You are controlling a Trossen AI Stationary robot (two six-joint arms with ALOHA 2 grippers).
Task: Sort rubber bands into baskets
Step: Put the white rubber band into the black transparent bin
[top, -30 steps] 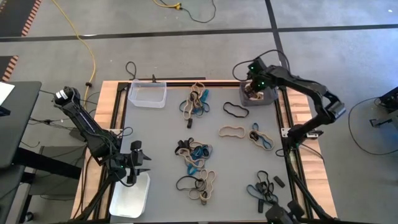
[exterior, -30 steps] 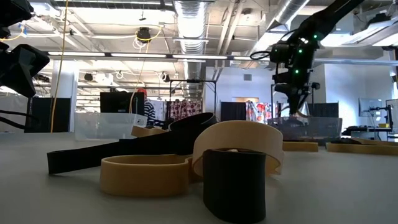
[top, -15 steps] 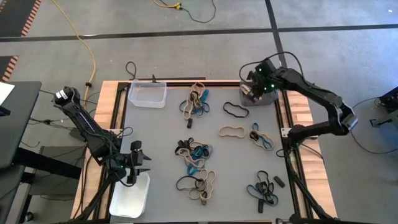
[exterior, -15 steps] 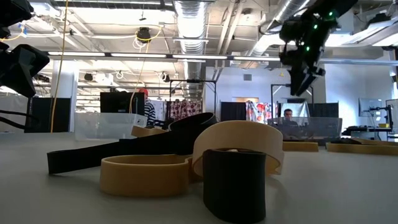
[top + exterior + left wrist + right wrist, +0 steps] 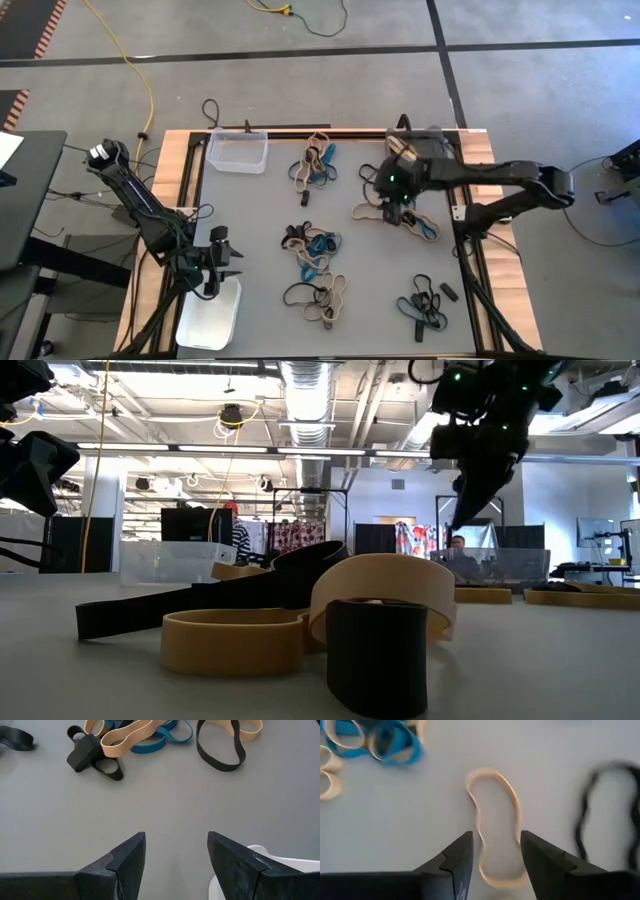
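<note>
Where the right arm reaches in over the table's middle right, hangs the right gripper [image 5: 393, 196] above a lone tan rubber band [image 5: 496, 825], fingers spread and empty, the tan loop lying flat on the grey table [image 5: 260, 210] just ahead of the fingertips (seen from the right wrist). Just beside that loop, a wavy black rubber band [image 5: 600, 810] to one side and a teal-and-tan tangle [image 5: 380, 742] to the other, both apart from the tan one.

Near the front left corner, waits the left gripper [image 5: 215, 262], fingers standing wide with nothing between them, poised just beside the white basket [image 5: 210, 315], whose rim shows as a pale curve [image 5: 260, 852] next to one finger. Ahead of it in the left wrist view, a knot of black, tan and teal bands [image 5: 115, 745] and a single black loop [image 5: 220, 750].

At the far left of the table, the clear basket [image 5: 237, 152]. At the far right, the dark grey basket [image 5: 425, 143], partly hidden by the right arm (contents not discernible). Scattered elsewhere: a mixed cluster near the far edge [image 5: 314, 163], another toward the front centre [image 5: 322, 293], and a dark bunch at the front right [image 5: 422, 305].
</note>
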